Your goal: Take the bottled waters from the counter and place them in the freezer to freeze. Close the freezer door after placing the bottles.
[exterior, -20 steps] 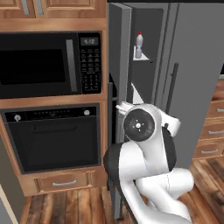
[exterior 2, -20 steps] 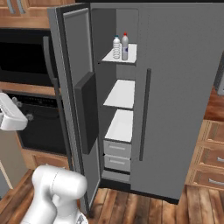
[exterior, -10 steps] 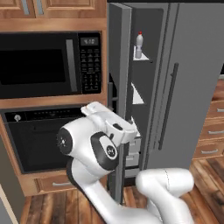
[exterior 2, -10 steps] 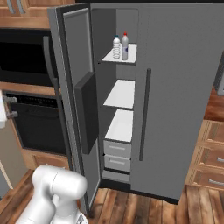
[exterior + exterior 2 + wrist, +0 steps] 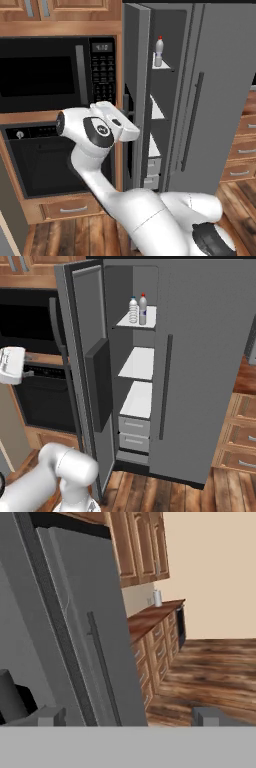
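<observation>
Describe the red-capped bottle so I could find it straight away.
Find the tall grey refrigerator, whose narrow left freezer door hangs open. On the top white shelf two bottled waters stand together; yours is the red-capped bottle, taller, right of the paler-capped one.

Bottled waters (image 5: 138, 309) on top freezer (image 5: 135, 401) shelf

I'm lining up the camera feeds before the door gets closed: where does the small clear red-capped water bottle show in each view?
Left base view: red-capped bottle at upper centre, on the freezer's top shelf.
Right base view: upper centre, on the same shelf, right of the teal-capped bottle.
Hand view: I can't find it.
Shared landmark: the plain grey right door's dark bar handle.
</observation>
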Tool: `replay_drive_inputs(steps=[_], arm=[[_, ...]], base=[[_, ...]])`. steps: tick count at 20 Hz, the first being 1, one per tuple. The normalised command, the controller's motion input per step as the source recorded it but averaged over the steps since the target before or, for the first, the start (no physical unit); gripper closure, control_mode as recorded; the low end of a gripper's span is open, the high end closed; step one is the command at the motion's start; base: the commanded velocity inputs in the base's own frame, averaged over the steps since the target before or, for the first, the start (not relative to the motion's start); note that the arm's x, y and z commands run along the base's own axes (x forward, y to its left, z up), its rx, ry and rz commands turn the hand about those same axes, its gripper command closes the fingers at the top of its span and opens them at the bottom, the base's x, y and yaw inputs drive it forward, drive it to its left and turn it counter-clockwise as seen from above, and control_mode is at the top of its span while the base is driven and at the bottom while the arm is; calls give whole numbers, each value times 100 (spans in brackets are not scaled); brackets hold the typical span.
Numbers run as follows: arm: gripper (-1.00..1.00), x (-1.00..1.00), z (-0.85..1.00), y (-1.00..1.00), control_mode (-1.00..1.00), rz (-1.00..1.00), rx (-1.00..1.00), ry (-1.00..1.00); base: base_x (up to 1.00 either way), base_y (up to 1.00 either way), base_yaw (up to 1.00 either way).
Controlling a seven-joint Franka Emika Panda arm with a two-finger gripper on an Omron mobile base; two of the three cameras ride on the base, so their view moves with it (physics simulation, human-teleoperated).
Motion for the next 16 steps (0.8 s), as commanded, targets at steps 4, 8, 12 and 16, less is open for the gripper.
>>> replay_drive_inputs(steps=[4,8,12,16], arm=[[-100,88,-27,0,-100,0,-2,13],[-100,91,-26,0,-100,0,-5,11],[-100,85,-14,-2,-100,-2,-4,4],[-100,55,-11,-4,-100,-6,-6,0]], base=[[0,0,0],[0,0,0],[0,0,0],[0,0,0]])
